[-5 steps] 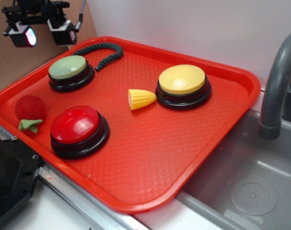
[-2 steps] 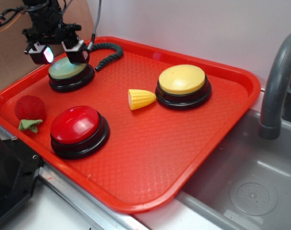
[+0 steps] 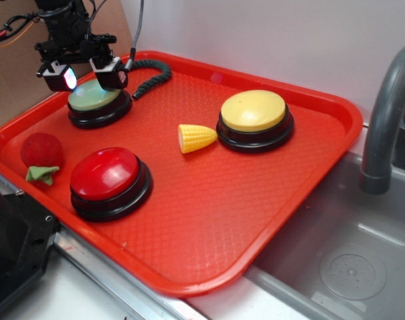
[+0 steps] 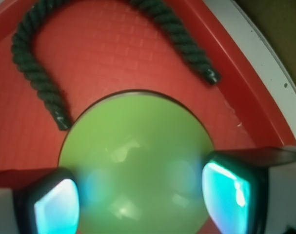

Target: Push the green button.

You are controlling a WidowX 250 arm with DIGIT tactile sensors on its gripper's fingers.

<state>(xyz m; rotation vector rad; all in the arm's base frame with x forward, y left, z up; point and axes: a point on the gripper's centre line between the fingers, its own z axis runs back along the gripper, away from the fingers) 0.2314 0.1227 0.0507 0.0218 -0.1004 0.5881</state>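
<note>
The green button sits at the tray's ten o'clock corner, directly under the pincer, whose spread, released fingers straddle its dome. A dark rope curls at the button's one o'clock, clear of the pincer.

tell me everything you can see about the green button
The green button is a round, pale green dome of smooth, glossy plastic on a black circular base. It sits flat in the far left corner of the red tray, beside a dark rope. The open gripper is directly over it, fingers straddling the dome; whether they touch it is unclear.
</note>
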